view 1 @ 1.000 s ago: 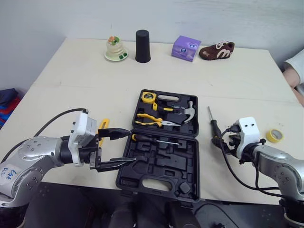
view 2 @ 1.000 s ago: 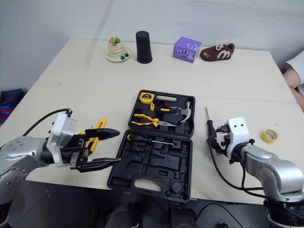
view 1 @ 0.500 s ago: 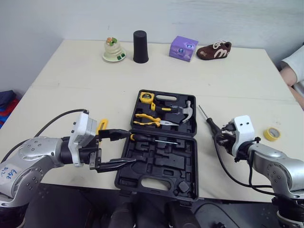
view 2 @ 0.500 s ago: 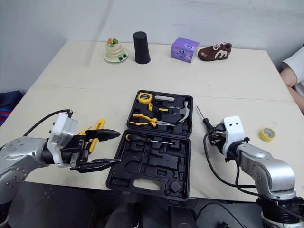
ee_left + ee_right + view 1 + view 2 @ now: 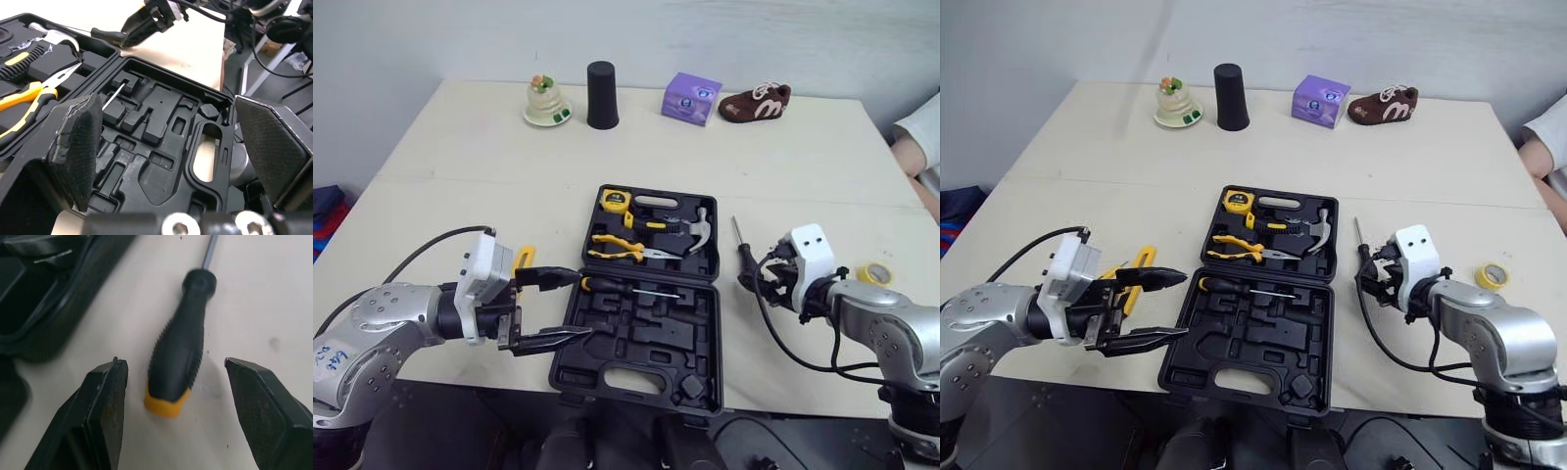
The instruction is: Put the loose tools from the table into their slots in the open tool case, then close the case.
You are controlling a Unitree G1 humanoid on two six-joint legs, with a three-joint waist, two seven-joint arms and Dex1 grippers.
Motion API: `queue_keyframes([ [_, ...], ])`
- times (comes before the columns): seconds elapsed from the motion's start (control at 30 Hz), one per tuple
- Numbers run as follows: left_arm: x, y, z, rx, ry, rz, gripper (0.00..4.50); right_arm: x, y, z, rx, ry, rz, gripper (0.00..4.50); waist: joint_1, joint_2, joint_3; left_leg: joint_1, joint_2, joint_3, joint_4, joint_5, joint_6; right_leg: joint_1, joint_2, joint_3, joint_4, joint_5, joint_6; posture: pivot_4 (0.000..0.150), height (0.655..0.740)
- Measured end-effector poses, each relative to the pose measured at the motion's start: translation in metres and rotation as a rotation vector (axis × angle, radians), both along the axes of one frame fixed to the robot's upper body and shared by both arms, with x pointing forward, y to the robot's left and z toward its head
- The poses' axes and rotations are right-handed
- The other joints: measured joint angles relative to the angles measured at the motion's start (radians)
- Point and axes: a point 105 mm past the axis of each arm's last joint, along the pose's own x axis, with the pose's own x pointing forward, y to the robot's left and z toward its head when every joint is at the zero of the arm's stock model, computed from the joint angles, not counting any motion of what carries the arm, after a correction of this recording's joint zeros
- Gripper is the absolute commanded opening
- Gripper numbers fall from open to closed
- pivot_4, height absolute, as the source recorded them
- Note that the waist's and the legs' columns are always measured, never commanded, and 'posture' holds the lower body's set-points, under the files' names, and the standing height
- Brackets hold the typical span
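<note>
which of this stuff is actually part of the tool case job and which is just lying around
Job: open tool case; loose black screwdriver right of it; yellow-handled tool left of it; possibly the yellow tape roll.
Lying about: black cup; purple box; brown shoe; ornament on a dish.

I record both arms as silver-grey shells ending in white box housings. The left arm (image 5: pixel 386 313), left of the tool case (image 5: pixel 710 333), carries a looping black cable (image 5: pixel 421 250) and blue handwriting (image 5: pixel 331 357); the right arm (image 5: pixel 886 328), right of the case, has black cables (image 5: pixel 783 343) below its two-dotted housing. On the left gripper (image 5: pixel 585 305) the black pads (image 5: pixel 78 142) look frayed, with two silver screws (image 5: pixel 176 226) at the base.
</note>
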Motion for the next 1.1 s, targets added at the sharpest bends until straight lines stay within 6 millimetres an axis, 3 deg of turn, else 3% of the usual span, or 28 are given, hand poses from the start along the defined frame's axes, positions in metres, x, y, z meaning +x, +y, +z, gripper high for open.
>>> queue_keyframes([
  [0.33,-0.001,0.002,0.001,0.016,0.000,-0.015,4.50,0.013,-0.003,-0.009,-0.054,0.023,-0.049,3.29,0.001,0.000,0.000,-0.001,0.000,0.000,0.000,0.000,0.000,0.000,0.000,0.000,-0.003,0.000,0.000,0.150,0.7400],
  [0.43,-0.001,0.002,0.000,0.016,0.000,-0.014,4.50,0.013,-0.001,-0.010,-0.039,0.021,-0.060,2.63,0.000,0.000,0.000,-0.001,0.000,0.000,0.000,0.000,0.000,0.000,0.000,0.000,-0.003,0.000,0.000,0.150,0.7400],
  [0.53,-0.001,0.002,0.000,0.016,0.003,-0.015,4.50,0.011,-0.002,-0.009,-0.036,0.029,-0.073,1.13,0.001,0.000,0.000,-0.001,0.000,0.000,0.000,0.000,0.000,0.000,-0.001,-0.001,-0.003,0.000,0.000,0.150,0.7400],
  [0.63,0.000,0.002,0.001,0.017,0.001,-0.014,4.50,0.008,-0.010,-0.007,-0.044,0.043,-0.099,1.02,0.008,0.000,0.000,-0.002,0.000,-0.001,0.000,0.000,0.000,0.000,-0.001,-0.002,-0.003,0.000,0.000,0.150,0.7400],
  [0.77,0.014,0.004,0.009,-0.010,-0.038,0.040,4.50,0.003,-0.036,0.004,-0.093,0.039,-0.142,1.02,0.022,0.000,0.000,-0.005,-0.001,-0.001,0.001,-0.001,0.002,-0.002,-0.002,-0.003,-0.004,0.000,0.000,0.150,0.7400],
  [0.87,0.016,0.003,0.015,-0.029,-0.084,0.034,4.50,-0.003,-0.038,0.024,-0.099,-0.011,0.008,1.02,0.024,0.002,0.001,-0.007,-0.001,-0.001,0.001,-0.001,0.002,-0.003,-0.001,-0.003,-0.006,0.000,0.000,0.150,0.7400],
  [0.97,0.019,0.009,0.018,-0.020,-0.124,0.025,4.50,-0.013,-0.029,0.064,-0.179,-0.120,0.294,1.02,0.020,0.005,0.003,-0.007,0.000,0.001,0.000,-0.002,0.002,-0.003,0.001,-0.002,-0.007,0.000,0.000,0.150,0.7400],
  [1.0,0.020,0.014,0.015,0.008,-0.121,0.019,4.50,-0.018,-0.021,0.074,-0.204,-0.145,0.413,1.02,0.017,0.004,0.003,-0.007,0.002,0.001,0.001,-0.002,0.002,-0.003,0.002,-0.002,-0.008,0.000,0.000,0.150,0.7400],
  [1.07,0.020,0.017,0.014,0.021,-0.138,0.014,4.50,-0.022,-0.008,0.072,-0.188,-0.087,0.506,1.02,0.011,0.003,0.005,-0.007,0.002,0.002,0.002,-0.002,0.002,-0.003,0.001,-0.001,-0.006,0.000,0.000,0.150,0.7400],
  [1.1,0.021,0.021,0.013,0.030,-0.162,0.022,4.50,-0.027,0.012,0.077,-0.169,-0.055,0.620,1.02,0.001,0.005,0.006,-0.006,0.002,0.003,0.003,-0.002,0.002,-0.004,0.001,0.000,-0.004,0.000,0.000,0.150,0.7400],
])
